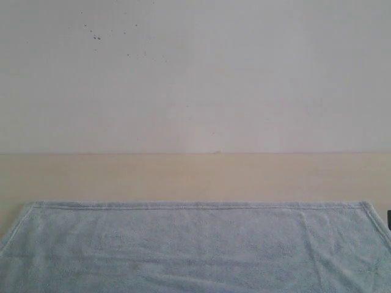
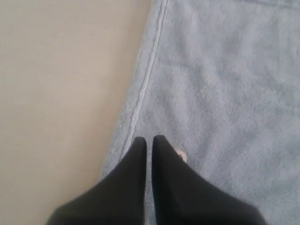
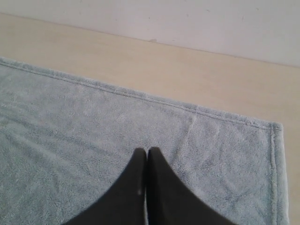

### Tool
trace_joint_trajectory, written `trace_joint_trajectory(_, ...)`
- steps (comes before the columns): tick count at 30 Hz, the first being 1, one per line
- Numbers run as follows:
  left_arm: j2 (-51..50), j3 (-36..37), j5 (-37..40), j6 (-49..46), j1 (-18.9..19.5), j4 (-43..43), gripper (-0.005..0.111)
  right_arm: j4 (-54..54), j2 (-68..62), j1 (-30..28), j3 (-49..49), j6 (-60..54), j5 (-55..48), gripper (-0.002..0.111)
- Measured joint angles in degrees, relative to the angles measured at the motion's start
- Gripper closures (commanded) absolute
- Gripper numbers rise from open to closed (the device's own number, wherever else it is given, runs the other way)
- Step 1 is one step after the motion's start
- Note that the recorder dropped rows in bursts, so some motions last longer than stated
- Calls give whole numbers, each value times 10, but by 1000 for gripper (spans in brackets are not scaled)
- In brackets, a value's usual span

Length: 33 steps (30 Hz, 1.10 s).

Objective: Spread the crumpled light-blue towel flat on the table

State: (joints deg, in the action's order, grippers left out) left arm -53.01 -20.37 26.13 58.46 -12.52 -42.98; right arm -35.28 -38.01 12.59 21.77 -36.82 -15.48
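- the towel [image 1: 195, 250] is light blue and fluffy. it lies flat on the surface [image 1: 195, 177], in the near part of the outside view.
- the towel goes almost all the way from one side of that view to the other. its far edge is a straight line with a stitched hem [image 1: 195, 206]. both far corners show. the near part is cut off by the edge of the picture.
- a bare strip of the pale beige surface lies between the towel and the white wall [image 1: 195, 73]. the wall has some small dark specks [image 1: 96, 36] high up.
- the left pincer [image 2: 149, 140] is black and closed. only a very thin gap is left between its two tips, and nothing is held in it. it is over the towel, just beside a side edge with a hem. bare surface lies past that edge.
- a small pale tag [image 2: 182, 155] sits on the towel right next to the left pincer.
- the right pincer [image 3: 146, 152] is black and closed too, with its tips pressed together and nothing in them. it is over the towel, near a corner.
- i cannot tell if the tips of either pincer touch the towel.
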Motion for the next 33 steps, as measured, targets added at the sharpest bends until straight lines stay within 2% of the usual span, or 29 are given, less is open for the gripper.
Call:
trace_joint_trajectory(5, 129, 0, -8, -12, 0, 1, 103, -5, 55, 0, 0, -6, 5, 108)
trace_joint_trajectory(10, 195, 0, -9, -13, 0, 10, 103, -20, 139, 0, 0, -6, 2, 108)
trace_joint_trajectory(23, 283, 0, -8, -14, 0, 28, 103, -32, 340, 0, 0, -2, -110, 108)
trace_joint_trajectory(33, 289, 0, -7, -15, 0, 30, 103, -32, 377, 0, 0, 66, -187, 108)
